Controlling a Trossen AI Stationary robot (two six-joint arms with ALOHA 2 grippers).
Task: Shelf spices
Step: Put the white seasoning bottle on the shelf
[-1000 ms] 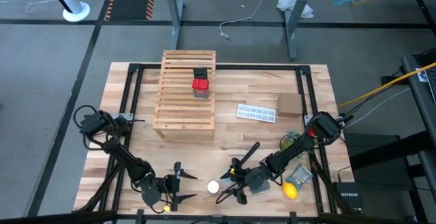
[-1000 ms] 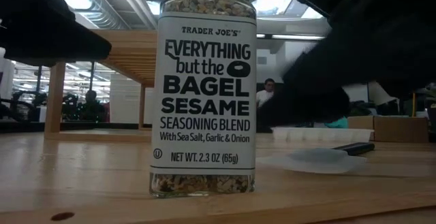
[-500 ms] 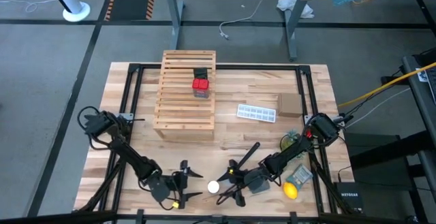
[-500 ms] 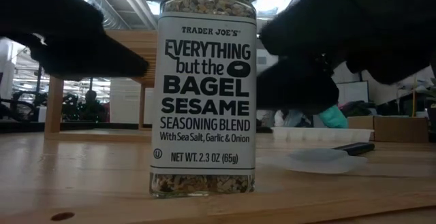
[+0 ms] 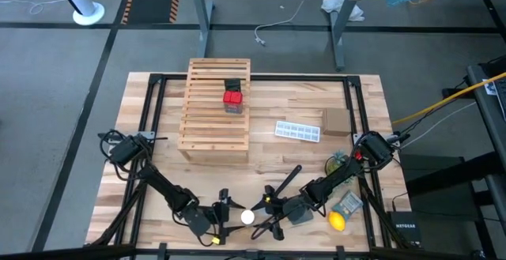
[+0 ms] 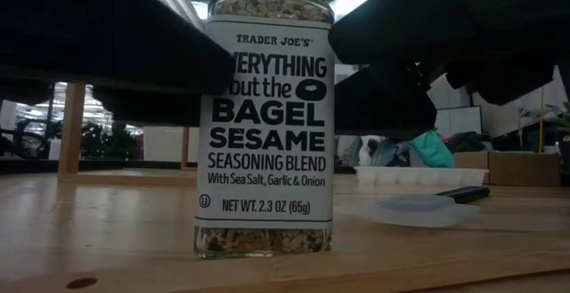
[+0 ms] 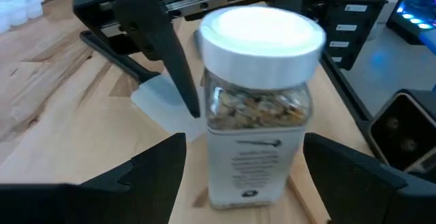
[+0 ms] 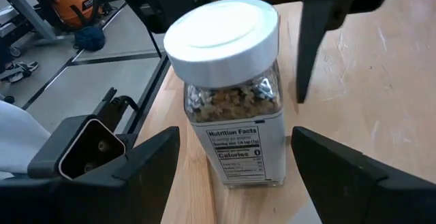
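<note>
From above, the clear spice jar with the white round lid [image 5: 247, 216] stands at the near edge of the light wooden surface [image 5: 300, 106], with the left tool [image 5: 224, 215] and right tool [image 5: 267, 215] flanking it from either side, while the red boxy container [image 5: 232, 98] and the black one [image 5: 232, 84] already sit on the pale slatted wooden shelf [image 5: 207, 110]. Down at surface level the jar fills the middle, upright, dark arm shapes on both sides of it. Both wrist cams show fingers spread wide on either side of the jar, not pinching it.
</note>
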